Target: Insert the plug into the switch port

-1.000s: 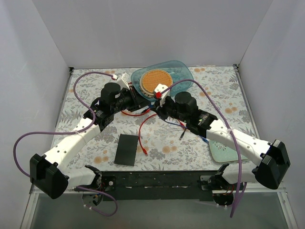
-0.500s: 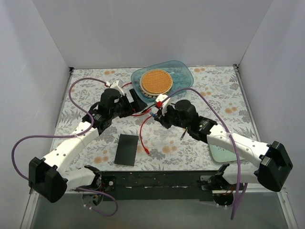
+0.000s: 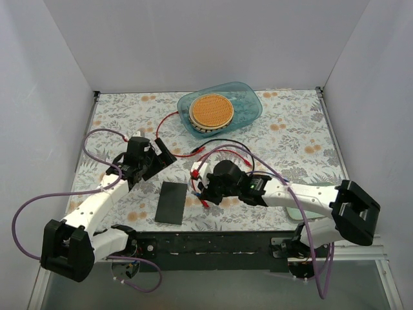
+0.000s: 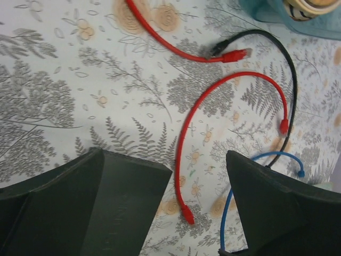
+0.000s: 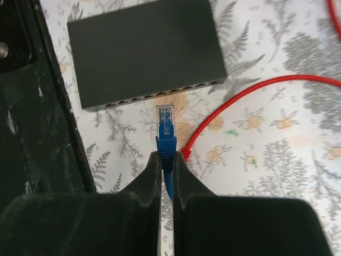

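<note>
The flat matte black rectangular switch (image 3: 172, 202) lies on the floral-printed tablecloth (image 3: 290, 129) at about 7 o'clock from the table's middle, near the black base rail (image 3: 213, 242); in the top view its long sides run roughly from 12 to 6 o'clock. The right claw (image 5: 166, 160) sits low over the cloth just beside the switch, at its 3 o'clock in the top view; its two black fingers (image 5: 144, 181) are pressed together on a thin blue cable (image 5: 166, 143), gripping it just behind the clear plastic plug (image 5: 166, 114). In the right wrist view the plug points to 12 o'clock, straight at the narrow edge of the switch (image 5: 146, 50) where the row of ports shows; its tip stands just short of that edge, with a sliver of cloth between them, so the plug is not in a port.

The left claw (image 3: 157, 157) hovers at about 10 o'clock from the table's middle, well apart from the switch; in the left wrist view its dark fingers (image 4: 80, 208) stand wide apart with nothing between them but cloth and cables. A looping red cable (image 4: 184, 138) lies under it, and a black cable (image 4: 285, 58) arcs at 2 o'clock; a second red cable ends in a red plug (image 4: 237, 55) touching the black cable's end.

At 12 o'clock on the table a translucent teal plastic tray (image 3: 250, 97) holds a round orange woven disc (image 3: 211, 110).
</note>
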Robot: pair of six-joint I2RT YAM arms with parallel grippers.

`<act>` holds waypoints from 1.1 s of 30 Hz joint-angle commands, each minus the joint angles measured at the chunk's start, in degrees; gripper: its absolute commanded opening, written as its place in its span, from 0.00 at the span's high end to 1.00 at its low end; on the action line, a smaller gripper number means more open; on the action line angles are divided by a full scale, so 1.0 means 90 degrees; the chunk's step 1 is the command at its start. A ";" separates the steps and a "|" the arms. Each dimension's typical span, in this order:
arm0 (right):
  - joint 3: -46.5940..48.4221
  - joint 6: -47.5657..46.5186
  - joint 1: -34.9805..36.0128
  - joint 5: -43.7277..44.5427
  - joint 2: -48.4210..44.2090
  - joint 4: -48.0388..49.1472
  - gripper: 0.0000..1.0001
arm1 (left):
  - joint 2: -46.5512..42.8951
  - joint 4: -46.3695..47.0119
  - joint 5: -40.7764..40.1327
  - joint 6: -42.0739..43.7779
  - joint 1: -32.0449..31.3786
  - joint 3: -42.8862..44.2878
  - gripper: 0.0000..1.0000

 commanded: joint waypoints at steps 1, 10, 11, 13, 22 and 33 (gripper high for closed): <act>0.0244 0.0085 0.0269 -0.0298 0.0539 -0.0276 0.99 | -0.0313 -0.0388 -0.0473 -0.0143 0.0217 -0.0194 0.02; 0.0733 0.0241 0.0397 -0.0397 0.1711 -0.0394 0.99 | -0.0284 0.0021 -0.0181 -0.0407 0.0236 -0.1131 0.07; 0.0840 0.0270 0.0397 -0.0357 0.1857 -0.0404 0.99 | -0.0293 0.0099 -0.0162 -0.0426 0.0236 -0.1209 0.08; 0.1006 0.0270 0.0397 -0.0260 0.2014 -0.0491 0.99 | -0.0303 0.0197 0.0150 -0.0426 0.0236 -0.1384 0.10; 0.1749 0.0524 0.0377 0.0267 0.2766 -0.0550 0.99 | -0.0050 0.1496 0.1468 -0.0602 0.0207 -0.1835 0.17; 0.1974 0.0622 -0.0451 0.0522 0.2825 -0.0306 0.99 | 0.1210 0.2941 0.1791 -0.0876 -0.0164 -0.1485 0.18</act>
